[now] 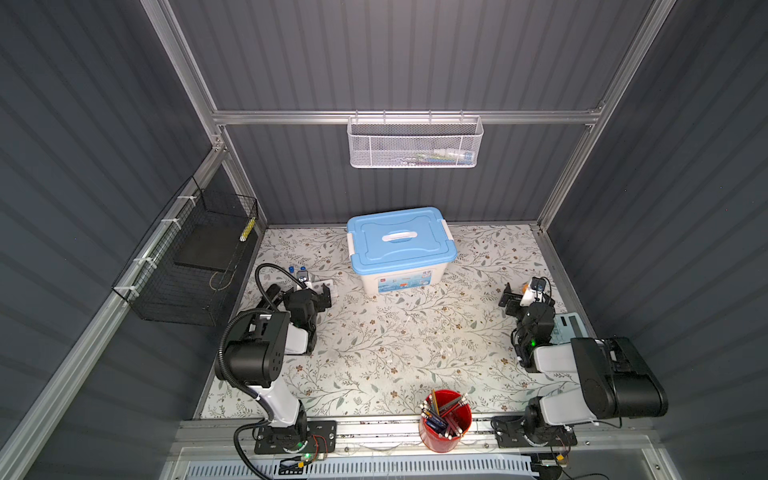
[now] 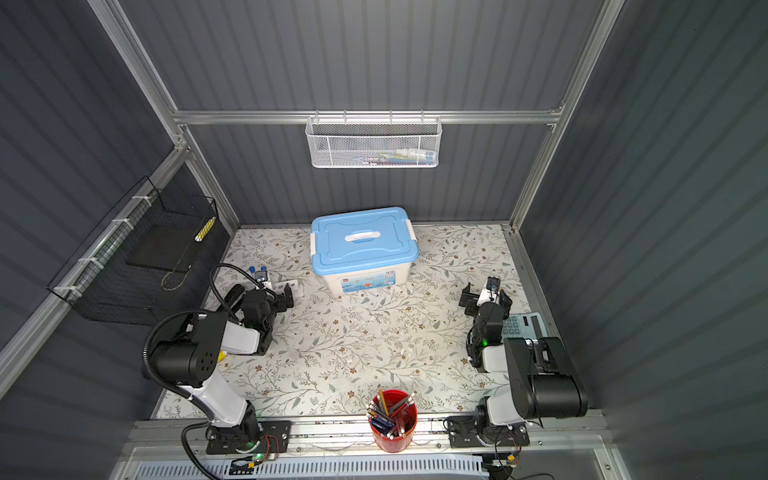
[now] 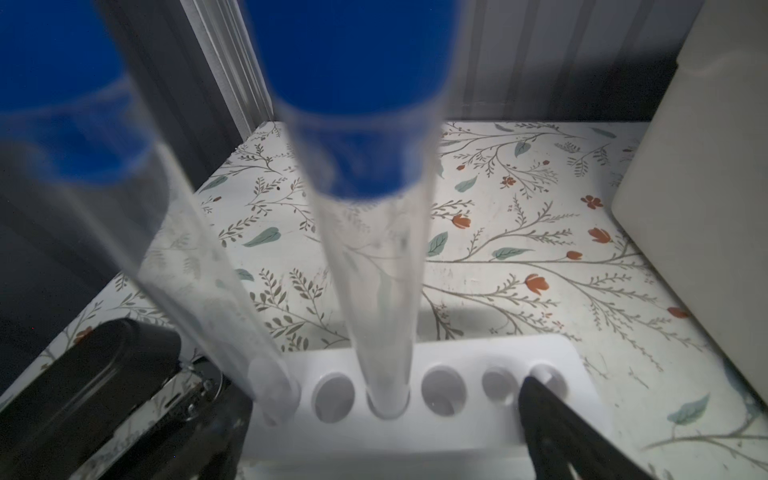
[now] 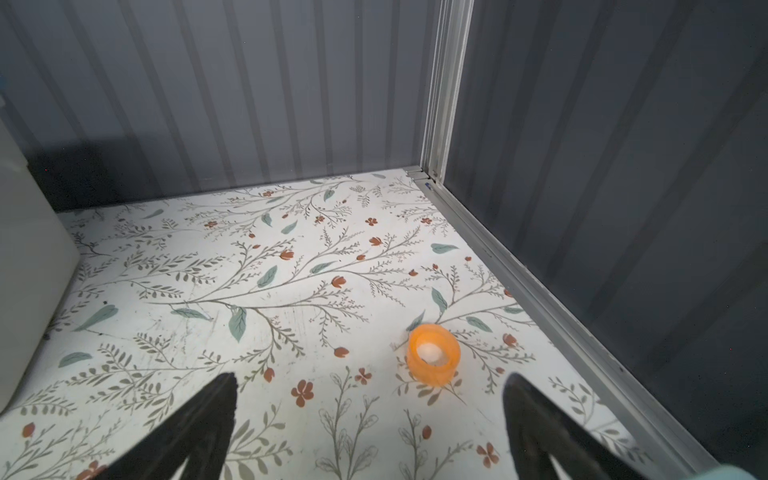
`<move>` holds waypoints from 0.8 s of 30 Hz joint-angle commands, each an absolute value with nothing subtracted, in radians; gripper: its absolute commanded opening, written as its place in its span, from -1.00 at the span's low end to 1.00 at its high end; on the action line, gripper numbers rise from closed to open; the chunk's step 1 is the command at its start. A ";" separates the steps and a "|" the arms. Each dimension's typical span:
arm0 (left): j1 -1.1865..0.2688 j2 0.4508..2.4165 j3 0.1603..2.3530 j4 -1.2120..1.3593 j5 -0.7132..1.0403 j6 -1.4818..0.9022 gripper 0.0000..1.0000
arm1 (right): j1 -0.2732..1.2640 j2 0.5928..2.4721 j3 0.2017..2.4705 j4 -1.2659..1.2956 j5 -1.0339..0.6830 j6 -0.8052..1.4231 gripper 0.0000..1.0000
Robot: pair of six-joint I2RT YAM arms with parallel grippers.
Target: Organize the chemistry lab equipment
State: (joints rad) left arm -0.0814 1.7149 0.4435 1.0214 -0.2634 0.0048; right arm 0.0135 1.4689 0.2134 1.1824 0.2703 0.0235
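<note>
1. Two long clear tubes with blue caps point(image 3: 386, 291) stand upright in a white plastic rack with a row of round holes point(image 3: 457, 436), near the left edge of the floral-patterned table point(image 1: 395, 353). The rack likely keeps them from rolling; its other holes are empty.
2. The left end effector point(image 3: 332, 374) is spread wide and grips nothing, one finger on each side of the rack. It sits low, aimed toward the back wall.
3. The right end effector point(image 4: 370, 380) is also spread and empty, low near the table's right edge. A small orange translucent ring point(image 4: 433, 353) lies just ahead of it, untouched.
4. In both top views each arm is folded, elbow raised and forearm reaching forward. The white storage box with a blue lid point(image 1: 401, 245) sits closed between them, probably where loose glassware belongs.
</note>
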 commanded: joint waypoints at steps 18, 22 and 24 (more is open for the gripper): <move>-0.081 1.717 0.465 0.926 -0.258 0.000 1.00 | 0.005 1.470 0.244 1.150 0.193 0.034 0.98; -0.081 1.717 0.465 0.927 -0.258 0.000 1.00 | -0.001 1.471 0.249 1.143 0.250 0.062 0.98; -0.081 1.717 0.465 0.927 -0.258 0.000 1.00 | -0.003 1.465 0.247 1.135 0.116 0.016 0.98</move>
State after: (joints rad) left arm -0.0814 1.7149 0.4576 0.9813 -0.2630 -0.0032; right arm 0.0025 1.4689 0.2276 1.1481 0.1951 0.0387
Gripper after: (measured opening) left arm 0.997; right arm 0.992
